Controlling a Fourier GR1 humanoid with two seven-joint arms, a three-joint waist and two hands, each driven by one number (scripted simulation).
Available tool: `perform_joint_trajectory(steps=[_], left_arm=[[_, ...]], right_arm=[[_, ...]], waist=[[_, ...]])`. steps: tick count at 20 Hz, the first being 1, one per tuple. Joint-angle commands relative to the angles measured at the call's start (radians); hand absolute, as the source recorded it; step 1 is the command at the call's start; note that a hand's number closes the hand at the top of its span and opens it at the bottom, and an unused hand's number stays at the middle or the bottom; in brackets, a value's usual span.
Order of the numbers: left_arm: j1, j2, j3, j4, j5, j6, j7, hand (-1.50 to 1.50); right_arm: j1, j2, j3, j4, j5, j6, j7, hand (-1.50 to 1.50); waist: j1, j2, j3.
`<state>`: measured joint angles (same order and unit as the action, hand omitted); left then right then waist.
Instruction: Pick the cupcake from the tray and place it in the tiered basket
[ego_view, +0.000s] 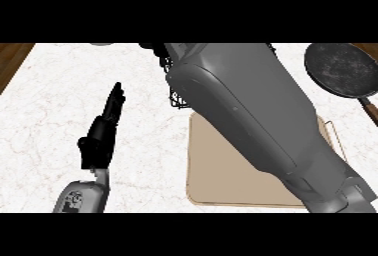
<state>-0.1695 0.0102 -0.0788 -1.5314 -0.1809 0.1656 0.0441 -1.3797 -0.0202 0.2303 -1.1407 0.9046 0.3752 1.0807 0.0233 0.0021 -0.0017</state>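
Right forearm (258, 120) stretches diagonally from lower right over tan tray (221, 185) toward black wire tiered basket (176, 97) at far edge — right hand hidden beyond it, grip cannot tell. Cupcake not visible; whether carried or already in basket, cannot tell. Left hand (103, 132) rests on counter (52, 100), fingers straight, pointing away, holding nothing. Right arm nearer basket. Count: one tray, one basket, one black frying pan (343, 67) — far right.
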Motion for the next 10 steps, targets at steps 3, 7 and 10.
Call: perform_joint_trajectory(steps=[3, 7, 10], left_arm=[[-0.001, -0.007, -0.007, -0.018, -0.002, 0.010, 0.022, 0.00], [0.010, 0.026, 0.031, 0.010, 0.019, -0.012, -0.045, 0.00], [-0.042, 0.016, 0.021, 0.014, 0.027, -0.028, 0.014, 0.00]], right_arm=[[-0.023, -0.017, -0.037, 0.205, 0.091, -0.108, -0.038, 1.50], [-0.034, -0.048, -0.062, 0.276, 0.127, -0.126, -0.098, 1.50], [-0.042, -0.039, -0.094, 0.337, 0.135, -0.162, -0.121, 1.50]], waist=[[-0.002, 0.003, 0.001], [-0.004, 0.004, 0.000], [-0.007, 0.004, 0.001]])
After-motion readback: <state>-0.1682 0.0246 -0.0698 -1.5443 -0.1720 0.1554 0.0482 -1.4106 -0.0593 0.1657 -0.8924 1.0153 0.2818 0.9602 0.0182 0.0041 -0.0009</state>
